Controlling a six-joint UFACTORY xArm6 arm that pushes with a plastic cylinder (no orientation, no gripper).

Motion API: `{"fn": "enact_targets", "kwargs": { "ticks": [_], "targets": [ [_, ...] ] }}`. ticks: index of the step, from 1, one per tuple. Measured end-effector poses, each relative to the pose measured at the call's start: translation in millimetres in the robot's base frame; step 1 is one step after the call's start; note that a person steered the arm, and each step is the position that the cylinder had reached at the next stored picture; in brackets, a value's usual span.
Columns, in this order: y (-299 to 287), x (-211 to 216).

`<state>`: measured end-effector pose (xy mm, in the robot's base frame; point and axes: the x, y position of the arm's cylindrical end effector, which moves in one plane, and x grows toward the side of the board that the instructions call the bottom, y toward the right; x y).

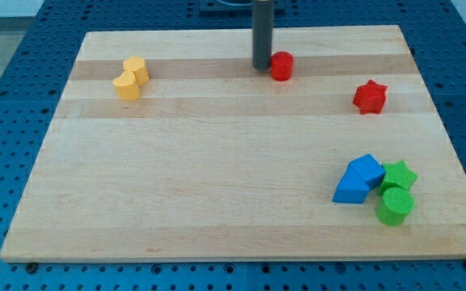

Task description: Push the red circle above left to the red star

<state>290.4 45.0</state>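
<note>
The red circle (pixel 281 65) is a short red cylinder near the view's top, just right of centre. The red star (pixel 370 97) lies to its right and a little lower, well apart from it. My tip (pixel 262 66) is the lower end of the dark rod that comes down from the view's top; it sits right at the red circle's left side, touching or almost touching it.
A yellow hexagon and a yellow heart lie touching at the upper left. At the lower right two blue blocks (pixel 359 179), a green star (pixel 399 175) and a green cylinder (pixel 395 205) cluster together. The wooden board (pixel 217 162) rests on a blue perforated surface.
</note>
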Motion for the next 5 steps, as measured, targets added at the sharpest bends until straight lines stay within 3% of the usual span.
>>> {"fn": "enact_targets", "kwargs": {
  "ticks": [1, 3, 5],
  "targets": [
    [8.4, 7.7],
    [77.6, 62.3],
    [126.3, 81.8]
  ]
}}
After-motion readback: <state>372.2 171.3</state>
